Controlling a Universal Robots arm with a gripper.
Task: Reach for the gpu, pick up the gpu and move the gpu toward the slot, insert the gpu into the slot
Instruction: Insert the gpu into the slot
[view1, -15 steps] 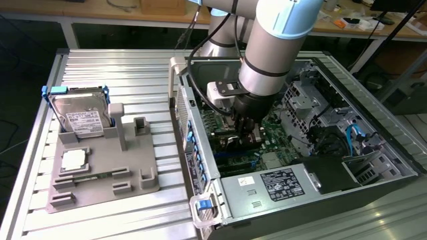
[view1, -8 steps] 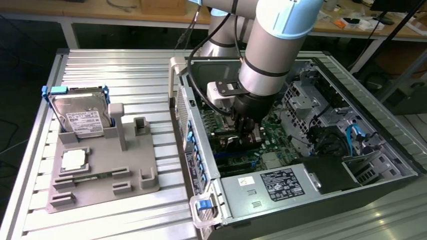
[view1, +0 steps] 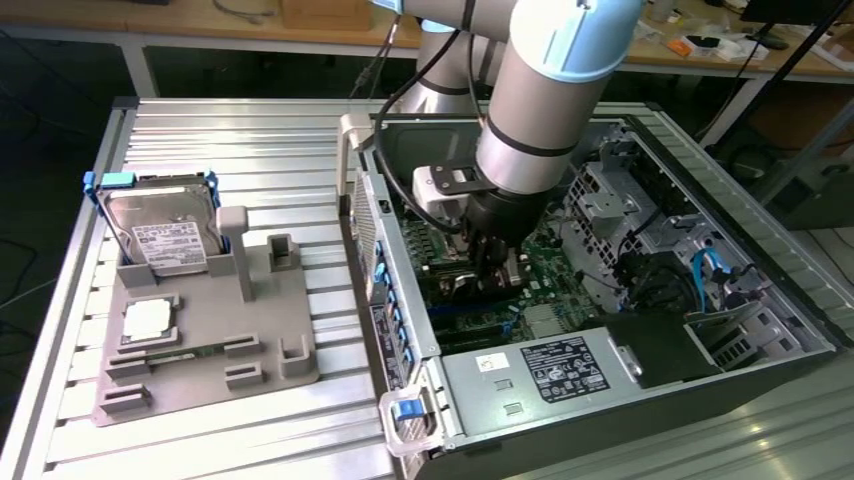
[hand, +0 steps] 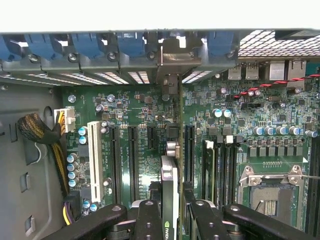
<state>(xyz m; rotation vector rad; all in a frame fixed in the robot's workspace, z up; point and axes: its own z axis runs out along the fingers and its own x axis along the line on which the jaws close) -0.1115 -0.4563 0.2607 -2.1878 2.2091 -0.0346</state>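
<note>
Black fingers (hand: 150, 220) of our gripper (hand: 170, 222) pinch the gpu (hand: 170, 175) from both sides, holding it on edge over the green motherboard (hand: 145, 125) inside the open computer case (view1: 787, 330). In the wrist view we see the card edge-on: a thin dark board with a silvery metal part along its upper edge and a bracket (hand: 172, 60) reaching up to the row of rear openings with blue clips (hand: 90, 47). A small green logo shows on the card between the fingers, reading NVIDIA. The card stands among the long black expansion slots (hand: 134, 160), just beside one of them (hand: 189, 155); we cannot tell whether it is seated. In the exterior view the arm (view1: 547, 90) reaches down into the case. A white-on-black label (view1: 563, 362) lies on the power supply, its writing unreadable. On the worktop (view1: 227, 130), well apart, a grey holder (view1: 200, 340) carries a hard drive (view1: 160, 235) with a white label and a square silver chip (view1: 147, 318).
</note>
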